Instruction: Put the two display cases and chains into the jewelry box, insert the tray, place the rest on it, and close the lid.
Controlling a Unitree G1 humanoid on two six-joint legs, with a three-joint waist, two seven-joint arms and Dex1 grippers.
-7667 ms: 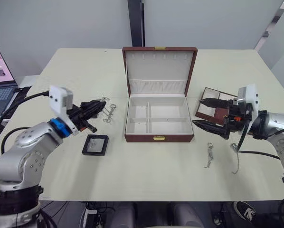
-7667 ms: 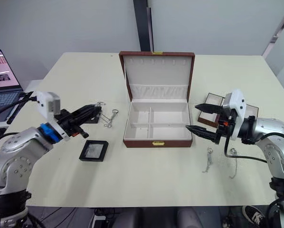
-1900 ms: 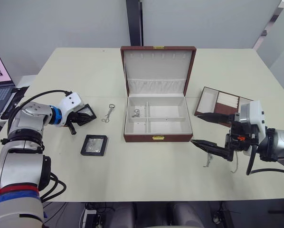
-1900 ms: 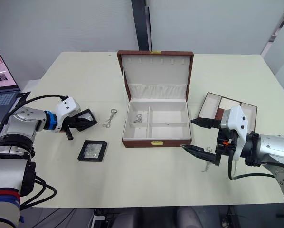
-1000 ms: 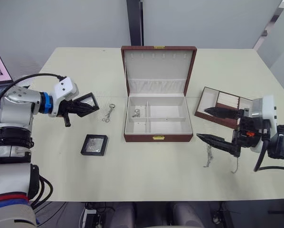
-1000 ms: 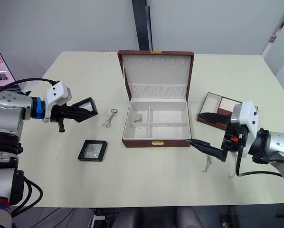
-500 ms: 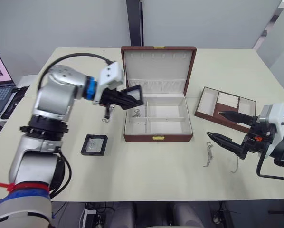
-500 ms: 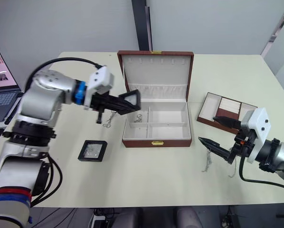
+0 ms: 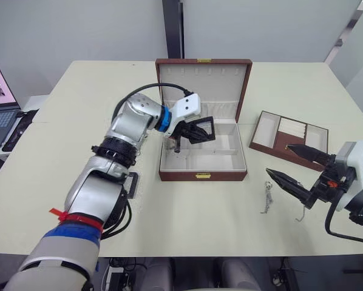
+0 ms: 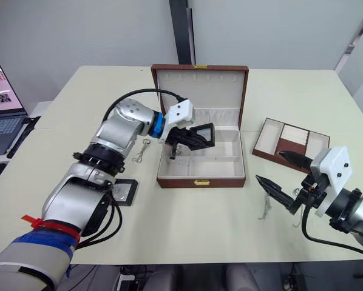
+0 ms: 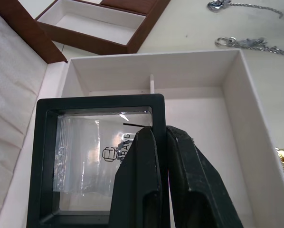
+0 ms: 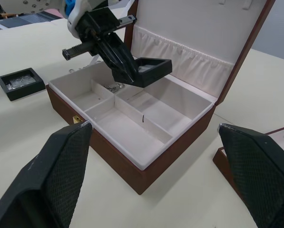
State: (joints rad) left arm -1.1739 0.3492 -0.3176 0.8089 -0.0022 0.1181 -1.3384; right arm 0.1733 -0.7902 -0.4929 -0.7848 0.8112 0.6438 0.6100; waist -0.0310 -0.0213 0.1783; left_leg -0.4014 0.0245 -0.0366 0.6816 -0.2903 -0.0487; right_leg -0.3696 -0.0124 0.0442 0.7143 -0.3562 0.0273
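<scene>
My left gripper [image 9: 196, 131], clamped on a case [image 9: 201, 129], holds it over the box's [image 9: 200, 176] rear cell for lowering in, while my right gripper [image 9: 298, 168] waits spread at four o'clock.

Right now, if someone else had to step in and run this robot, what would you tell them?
Left tool: shut on a display case, held over the open jewelry box.
Right tool: open, empty, hovering by two chains on the table.
Second display case and another chain lie left of the box; one small piece already sits in a compartment. Tray waits right of the box.
Left: lower this case in, load the rest, insert tray, close lid.
</scene>
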